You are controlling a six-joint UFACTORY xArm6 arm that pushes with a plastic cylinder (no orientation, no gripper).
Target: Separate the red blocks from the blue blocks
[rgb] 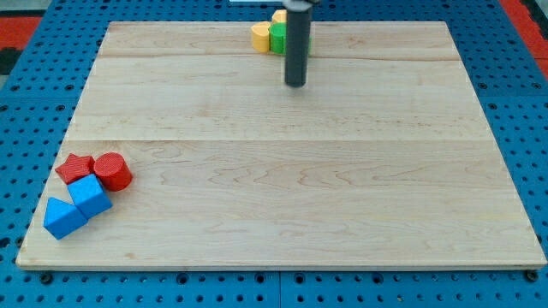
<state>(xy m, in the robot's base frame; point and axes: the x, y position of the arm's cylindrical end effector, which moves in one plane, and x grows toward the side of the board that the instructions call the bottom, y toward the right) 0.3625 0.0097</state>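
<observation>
The separating has not begun: 2 red blocks (94, 169) and 2 blue blocks (77, 206) sit touching in a cluster at the near left corner of the board (342, 188). My tip (295, 84) rests far off, holding nothing, just near of the yellow block (260, 38) and green block (277, 37). Next it likely must cross to the cluster and wedge between the colours.

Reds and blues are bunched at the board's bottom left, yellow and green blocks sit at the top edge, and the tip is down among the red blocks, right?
Not quite. The camera view shows my tip near the view's top, just below the yellow and green blocks, far from the reds. The rest holds: the red blocks and blue blocks are bunched at the board's bottom left.
</observation>
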